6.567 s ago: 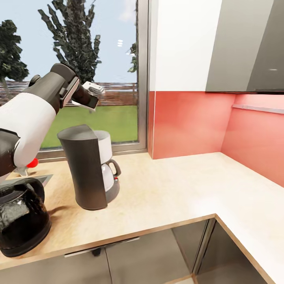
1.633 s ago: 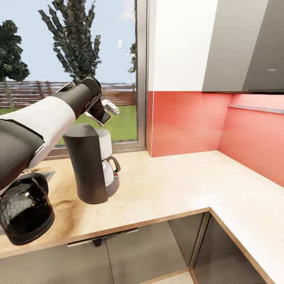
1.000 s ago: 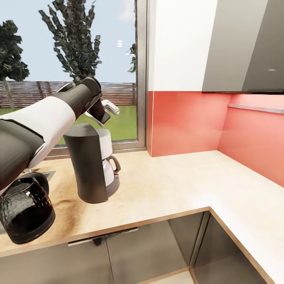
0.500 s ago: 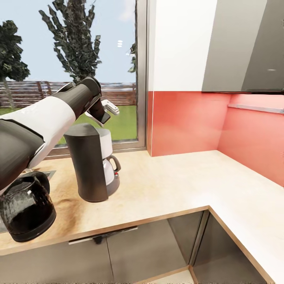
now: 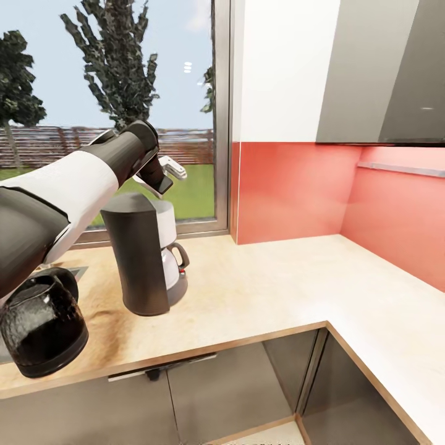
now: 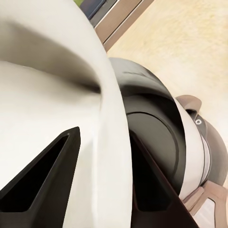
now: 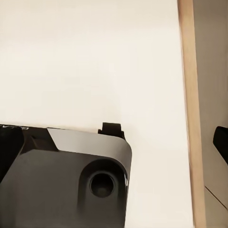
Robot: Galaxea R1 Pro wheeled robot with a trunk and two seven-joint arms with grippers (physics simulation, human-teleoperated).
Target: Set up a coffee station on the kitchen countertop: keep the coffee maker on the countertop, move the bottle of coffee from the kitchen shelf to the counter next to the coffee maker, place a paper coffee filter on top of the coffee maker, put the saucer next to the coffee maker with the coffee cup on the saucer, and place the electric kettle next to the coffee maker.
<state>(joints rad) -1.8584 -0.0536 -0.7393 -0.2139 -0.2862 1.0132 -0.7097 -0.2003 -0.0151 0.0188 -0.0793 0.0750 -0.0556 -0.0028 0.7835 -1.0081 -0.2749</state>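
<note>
The dark grey coffee maker (image 5: 141, 259) stands on the light wood-look kitchen countertop (image 5: 266, 296), its pale carafe (image 5: 170, 269) facing right. My left gripper (image 5: 165, 174) hovers just above and behind its top, shut on the pale paper coffee filter (image 5: 175, 168). In the left wrist view the filter (image 6: 52, 95) lies between the black fingers (image 6: 42, 183), with the coffee maker's top (image 6: 152, 128) below it. The glassy black electric kettle (image 5: 42, 330) stands at the counter's front left. My right gripper (image 7: 114, 142) is open, its fingers at the frame's edges over a pale surface.
A large window (image 5: 111, 93) runs behind the coffee maker, and a red backsplash (image 5: 290, 185) covers the corner walls. Grey wall cabinets (image 5: 383, 68) hang at the upper right. The counter turns toward me along the right side. A sink edge (image 5: 73, 271) lies behind the kettle.
Since 6.6 s ago my left arm has swung right and down, bringing the filter over the coffee maker. Over the last second the arm holds still; the view drifts slightly.
</note>
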